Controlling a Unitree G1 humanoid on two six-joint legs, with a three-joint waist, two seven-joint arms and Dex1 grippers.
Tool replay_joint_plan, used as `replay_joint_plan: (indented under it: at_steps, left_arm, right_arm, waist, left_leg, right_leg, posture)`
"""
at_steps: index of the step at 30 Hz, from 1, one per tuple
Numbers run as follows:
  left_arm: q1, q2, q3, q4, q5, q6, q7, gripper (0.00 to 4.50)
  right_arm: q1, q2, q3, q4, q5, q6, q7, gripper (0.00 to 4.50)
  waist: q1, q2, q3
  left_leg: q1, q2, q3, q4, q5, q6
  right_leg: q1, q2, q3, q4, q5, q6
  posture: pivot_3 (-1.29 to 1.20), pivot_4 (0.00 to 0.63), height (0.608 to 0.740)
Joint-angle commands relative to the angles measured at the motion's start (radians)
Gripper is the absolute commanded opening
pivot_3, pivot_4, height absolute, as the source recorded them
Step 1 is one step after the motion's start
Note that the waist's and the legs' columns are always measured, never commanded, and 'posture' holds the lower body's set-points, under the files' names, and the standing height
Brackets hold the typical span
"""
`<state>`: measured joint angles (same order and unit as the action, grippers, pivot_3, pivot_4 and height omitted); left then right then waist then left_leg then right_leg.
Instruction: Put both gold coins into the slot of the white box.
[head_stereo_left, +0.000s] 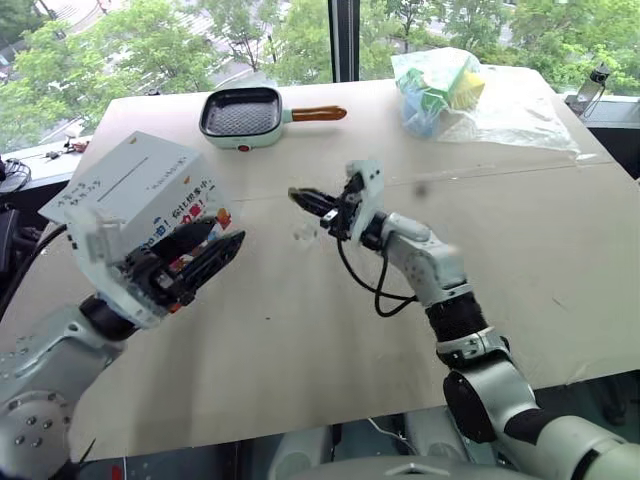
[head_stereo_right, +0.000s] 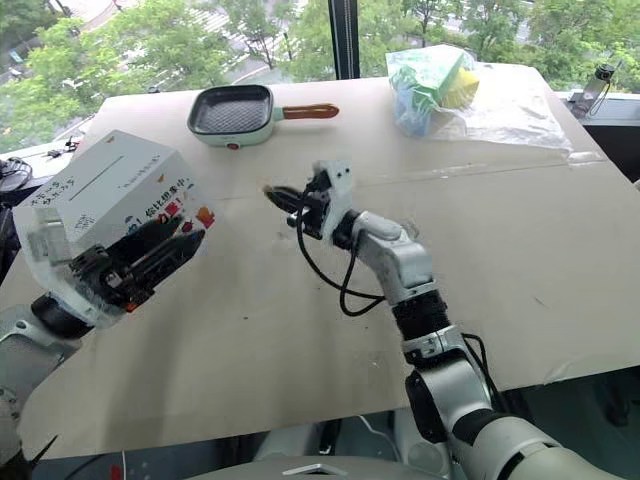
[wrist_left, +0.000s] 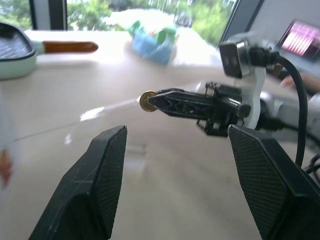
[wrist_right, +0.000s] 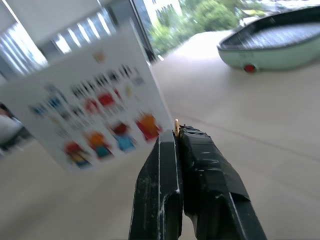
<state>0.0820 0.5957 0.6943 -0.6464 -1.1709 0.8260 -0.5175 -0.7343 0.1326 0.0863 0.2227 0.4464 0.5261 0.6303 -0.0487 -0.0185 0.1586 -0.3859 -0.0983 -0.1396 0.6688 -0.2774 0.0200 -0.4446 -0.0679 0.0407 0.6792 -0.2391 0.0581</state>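
The white box (head_stereo_left: 130, 190) stands tilted at the table's left edge, its dark slot (head_stereo_left: 125, 184) on the upper face and cartoon figures on the side facing me (wrist_right: 100, 115). My left gripper (wrist_left: 177, 132) is open beside the box's printed side, nothing between its fingers (head_stereo_left: 205, 258). My right gripper (head_stereo_left: 300, 197) is raised over the middle of the table, pointing left toward the box. It is shut on one gold coin (wrist_left: 147, 101), pinched at the very fingertips (wrist_right: 176, 126). The other gold coin is out of view.
A pale green pan (head_stereo_left: 240, 115) with an orange handle sits at the back. A clear plastic bag of colourful items (head_stereo_left: 440, 90) lies at the back right. A small clear lump (head_stereo_left: 303, 232) rests on the table below the right gripper.
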Motion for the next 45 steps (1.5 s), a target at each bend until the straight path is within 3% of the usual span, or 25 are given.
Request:
replay_joint_plan:
  at_steps: [1,5,7,9,14,28,32,33,35,40,45]
  left_arm:
    - [-0.068,-0.104,-0.031,0.009,-0.213,-0.082,0.149,3.27]
    - [-0.116,-0.222,-0.117,0.008,-0.276,-0.162,0.238,3.27]
    - [-0.12,-0.277,-0.178,-0.006,-0.286,-0.187,0.247,3.02]
    - [-0.12,-0.307,-0.222,-0.01,-0.279,-0.202,0.268,2.39]
    - [-0.123,-0.328,-0.305,-0.004,-0.275,-0.238,0.276,0.06]
    - [-0.096,-0.288,-0.35,0.025,-0.288,-0.281,0.233,0.06]
    - [-0.102,-0.267,-0.333,0.035,-0.285,-0.295,0.231,0.0]
    - [-0.104,-0.259,-0.327,0.037,-0.286,-0.298,0.232,0.0]
    - [-0.111,-0.218,-0.292,0.04,-0.291,-0.303,0.237,0.0]
    - [-0.149,-0.008,-0.154,0.097,-0.316,-0.273,0.234,0.0]
    - [-0.211,0.352,-0.002,0.3,-0.268,-0.15,0.119,0.0]
  right_arm:
    - [0.003,0.078,-0.071,-0.15,0.261,0.181,0.029,0.09]
    - [0.004,0.082,-0.094,-0.208,0.413,0.281,0.014,0.09]
    - [0.006,0.08,-0.09,-0.224,0.448,0.303,0.008,0.02]
    - [0.009,0.073,-0.082,-0.237,0.473,0.319,0.006,0.0]
    - [0.013,0.054,-0.06,-0.252,0.517,0.338,0.003,0.0]
    - [0.023,0.045,-0.053,-0.257,0.545,0.348,-0.007,0.0]
    - [0.016,0.055,-0.074,-0.247,0.553,0.332,-0.028,1.21]
    - [0.015,0.057,-0.076,-0.248,0.541,0.316,-0.045,1.69]
    - [0.013,0.056,-0.085,-0.238,0.539,0.296,-0.06,2.62]
    - [0.032,-0.021,-0.016,-0.245,0.426,0.209,0.018,2.62]
    - [0.013,-0.159,0.197,-0.227,0.058,-0.13,0.155,2.62]
  waist:
    - [0.005,0.0,0.0]
    - [0.003,0.0,0.0]
    - [0.005,0.002,0.0]
    - [0.008,0.001,-0.001]
    - [0.007,0.001,-0.001]
    - [0.008,0.001,-0.001]
    - [0.007,0.001,-0.001]
    - [0.007,0.001,-0.001]
    - [0.007,0.001,-0.001]
    - [0.006,0.001,0.0]
    - [0.006,0.001,0.0]
  left_leg:
    - [0.0,0.0,0.0,0.0,0.0,0.0]
    - [0.0,0.0,0.0,0.0,0.0,0.0]
    - [0.001,0.0,0.001,0.0,0.0,0.0]
    - [0.001,0.0,0.001,0.0,0.0,0.0]
    - [0.001,0.0,0.001,0.0,0.0,0.0]
    - [0.001,0.0,0.001,0.0,0.0,0.0]
    - [0.001,0.0,0.001,0.0,0.0,0.0]
    - [0.001,0.0,0.001,0.0,0.0,0.0]
    - [0.001,0.0,0.001,0.0,0.0,0.0]
    - [0.001,0.0,0.001,0.0,0.0,0.0]
    - [0.001,0.0,0.001,0.0,0.0,0.0]
  right_leg:
    - [0.0,0.0,0.0,0.0,0.0,0.0]
    - [0.001,0.0,0.0,0.0,0.0,0.0]
    - [0.001,0.0,0.0,0.0,0.0,0.0]
    - [0.002,0.0,0.0,0.0,0.0,0.0]
    - [0.002,0.0,0.0,0.0,0.0,0.0]
    - [0.002,0.0,0.0,0.0,0.0,0.0]
    - [0.002,0.0,0.0,0.0,0.0,0.0]
    - [0.002,0.0,0.0,0.0,0.0,0.0]
    - [0.001,0.0,0.0,0.0,0.0,0.0]
    - [0.001,0.001,0.0,0.0,0.0,0.0]
    - [0.0,0.001,0.0,-0.001,0.0,0.0]
  posture:
    - [0.0,0.15,0.721]
    - [0.0,0.15,0.721]
    - [0.0,0.15,0.721]
    - [0.0,0.15,0.721]
    - [0.0,0.15,0.721]
    - [0.0,0.15,0.721]
    - [0.0,0.15,0.721]
    - [0.0,0.15,0.721]
    - [0.0,0.15,0.721]
    - [0.0,0.15,0.721]
    - [0.0,0.15,0.721]
